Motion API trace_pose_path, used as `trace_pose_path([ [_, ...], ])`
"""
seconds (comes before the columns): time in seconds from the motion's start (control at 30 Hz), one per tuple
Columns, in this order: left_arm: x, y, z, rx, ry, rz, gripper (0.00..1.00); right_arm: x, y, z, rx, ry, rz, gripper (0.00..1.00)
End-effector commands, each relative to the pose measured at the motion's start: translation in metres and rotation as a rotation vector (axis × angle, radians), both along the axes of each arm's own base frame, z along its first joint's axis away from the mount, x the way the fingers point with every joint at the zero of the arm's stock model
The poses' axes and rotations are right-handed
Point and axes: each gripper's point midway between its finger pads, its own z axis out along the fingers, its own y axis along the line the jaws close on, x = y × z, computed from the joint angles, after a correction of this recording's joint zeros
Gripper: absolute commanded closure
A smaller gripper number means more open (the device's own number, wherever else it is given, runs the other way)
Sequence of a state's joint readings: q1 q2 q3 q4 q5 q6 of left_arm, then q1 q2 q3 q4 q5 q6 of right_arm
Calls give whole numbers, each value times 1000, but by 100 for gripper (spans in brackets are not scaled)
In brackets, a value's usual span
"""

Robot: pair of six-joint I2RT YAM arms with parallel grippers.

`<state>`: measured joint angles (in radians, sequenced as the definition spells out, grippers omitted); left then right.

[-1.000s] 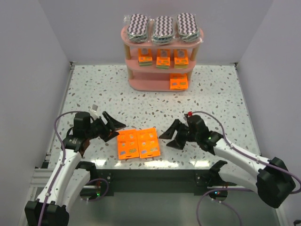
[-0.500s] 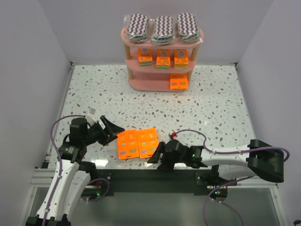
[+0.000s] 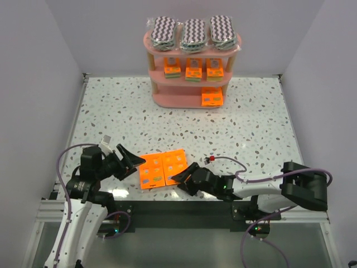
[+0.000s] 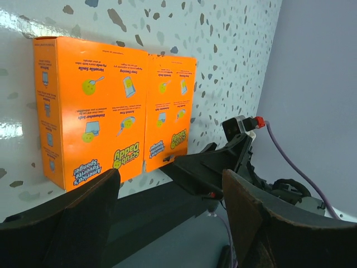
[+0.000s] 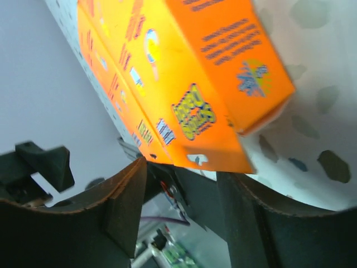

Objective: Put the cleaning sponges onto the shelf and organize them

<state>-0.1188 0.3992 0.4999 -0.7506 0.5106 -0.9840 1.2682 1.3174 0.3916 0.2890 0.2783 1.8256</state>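
Two large flat orange sponge packets lie side by side near the table's front edge, the left packet (image 3: 152, 174) (image 4: 89, 106) and the right packet (image 3: 175, 166) (image 5: 212, 84). My left gripper (image 3: 134, 166) (image 4: 170, 184) is open just left of them and holds nothing. My right gripper (image 3: 182, 177) (image 5: 181, 173) lies low at the right packet's near end, open, with the packet's hang-tab edge just at the mouth of its jaws. The pink shelf (image 3: 192, 84) stands at the back. Three zigzag packs (image 3: 193, 33) lie on top, small orange packets (image 3: 193, 69) on the middle tier, and one (image 3: 212, 97) on the bottom.
The packets lie close to the table's near edge (image 3: 184, 196), with the black frame rail right in front of it. Grey walls close in both sides. My right gripper's black body (image 4: 223, 162) shows in the left wrist view, beside the right packet.
My right arm dropped and swung left along the near edge to the right packet's end, its jaws narrowing a little. My left arm pulled back slightly toward the near left.
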Motion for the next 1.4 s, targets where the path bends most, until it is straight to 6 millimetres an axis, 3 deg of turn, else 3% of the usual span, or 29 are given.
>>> trace_pose_path([
  [0.0,-3,3,10,11,-19,8,21,24,-11,-3,32,-12,-178,45],
  [0.13,-5,3,9,15,-11,2,21,33,-21,-8,36,-26,-251,60],
  [0.2,-6,3,9,19,-6,-4,21,37,-24,-12,21,-28,-272,60],
  [0.3,-6,3,10,26,4,-11,21,44,-25,-12,48,-34,-296,71],
  [0.4,-3,3,10,29,12,-9,21,55,-30,-19,58,-25,-322,83],
  [0.43,-2,3,9,28,16,-8,21,60,-34,-25,56,-8,-324,93],
  [0.5,4,2,11,21,16,-3,21,68,-29,-14,114,-29,-298,100],
  [0.53,8,2,13,21,10,1,21,77,-33,-13,121,-29,-312,100],
  [0.57,11,2,12,21,20,10,21,78,-29,-1,157,-39,-270,100],
  [0.7,29,2,21,6,4,43,21,104,-43,33,190,-113,-265,100],
  [0.73,33,2,26,4,-9,49,21,122,-50,46,201,-147,-295,100],
  [0.8,40,3,27,13,-7,58,21,133,-50,62,201,-191,-252,100],
  [0.83,44,4,29,20,-11,64,21,155,-54,82,232,-228,-273,100],
  [0.9,50,4,26,29,7,63,21,174,-50,89,253,-245,-256,100],
  [0.97,57,4,27,31,10,71,21,200,-45,112,311,-287,-251,100],
  [1.0,60,4,29,31,4,73,21,215,-47,98,292,-262,-266,100],
  [1.07,66,5,29,34,5,83,21,234,-36,120,369,-305,-246,100],
  [1.1,68,5,31,33,3,86,21,250,-34,116,377,-295,-252,100],
  [1.2,73,6,35,41,4,97,21,270,-30,131,429,-323,-246,100],
  [1.37,78,10,37,44,0,135,21,297,-38,136,422,-351,-244,100],
])
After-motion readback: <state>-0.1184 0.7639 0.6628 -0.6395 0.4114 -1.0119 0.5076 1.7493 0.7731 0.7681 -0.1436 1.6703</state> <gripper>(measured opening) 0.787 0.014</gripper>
